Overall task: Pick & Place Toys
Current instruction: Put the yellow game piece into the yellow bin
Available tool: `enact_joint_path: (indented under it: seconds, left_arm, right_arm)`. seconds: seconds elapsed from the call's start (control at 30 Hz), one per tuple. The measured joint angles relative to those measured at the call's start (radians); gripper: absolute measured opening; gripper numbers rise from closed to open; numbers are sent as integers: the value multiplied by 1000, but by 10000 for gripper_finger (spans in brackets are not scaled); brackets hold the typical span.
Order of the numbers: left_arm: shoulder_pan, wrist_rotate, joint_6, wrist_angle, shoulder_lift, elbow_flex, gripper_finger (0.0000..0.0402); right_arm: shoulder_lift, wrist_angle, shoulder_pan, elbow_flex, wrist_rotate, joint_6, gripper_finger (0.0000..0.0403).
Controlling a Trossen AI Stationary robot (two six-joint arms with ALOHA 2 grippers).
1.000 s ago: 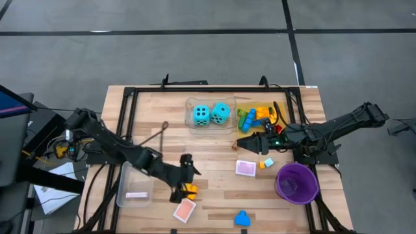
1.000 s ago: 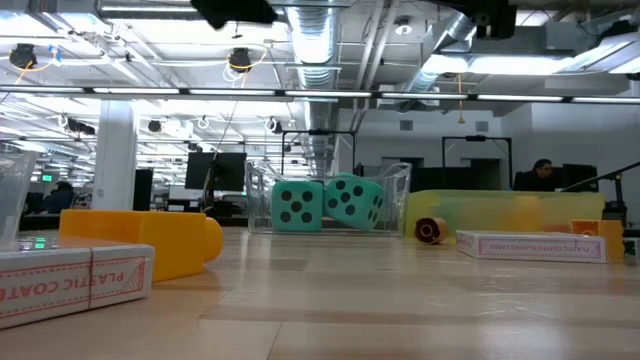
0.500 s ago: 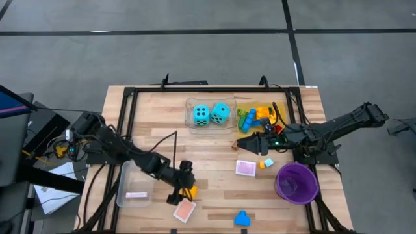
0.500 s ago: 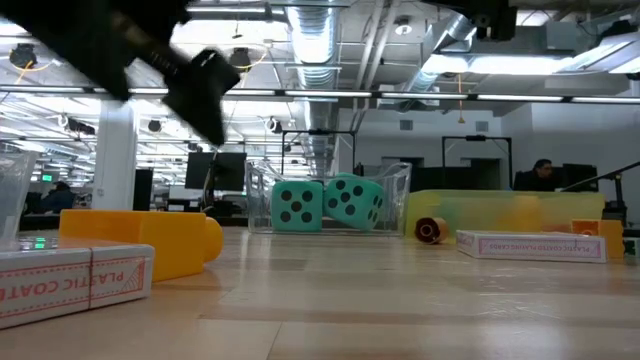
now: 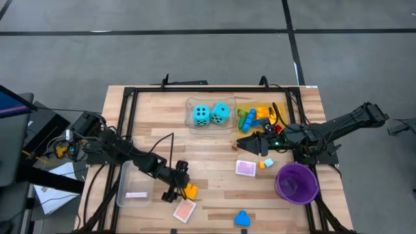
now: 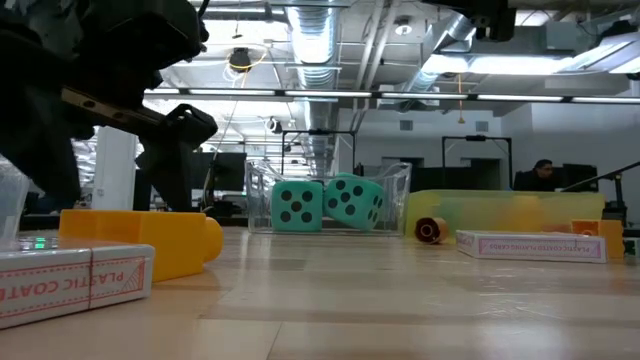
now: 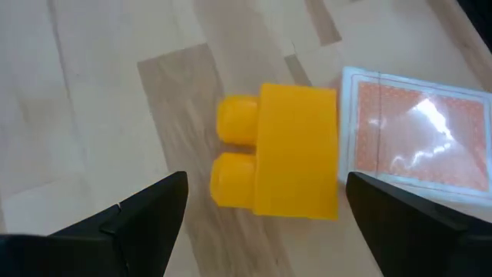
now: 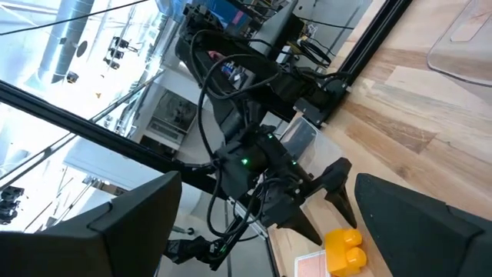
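A yellow brick (image 7: 280,150) lies on its side on the wooden table (image 5: 214,146), next to an orange-backed deck of cards. My left gripper (image 5: 177,186) is open just above the brick (image 5: 190,191), one finger on each side and both clear of it. In the low view the fingers (image 6: 172,150) stand behind the brick (image 6: 140,240). Two turquoise dice (image 5: 210,114) sit in a clear tray. My right gripper (image 5: 242,144) hangs open over the table's middle, near a pink-backed deck of cards.
A yellow tray (image 5: 260,116) with several coloured bricks stands beside the dice. A purple bowl (image 5: 297,183) is at the near right and a clear tray (image 5: 134,184) at the near left. A blue brick (image 5: 242,218) lies at the near edge, two tiny bricks (image 5: 265,162) by the pink-backed deck.
My left gripper has come down and a little toward the table's near left, tipping further downward. It is now low over the yellow brick, with its fingers still apart. The brick and the orange-backed deck have not moved.
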Motion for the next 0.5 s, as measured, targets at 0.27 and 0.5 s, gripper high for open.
enact_joint_path:
  seconds: [0.27, 0.5]
  left_arm:
    - [-5, 11, 66, 48, 30, -10, 351]
    - [0, 7, 35, 152, 115, -6, 351]
  right_arm:
    - [0, -20, -1, 0, 1, 0, 379]
    - [0, -26, -1, 0, 2, 2, 379]
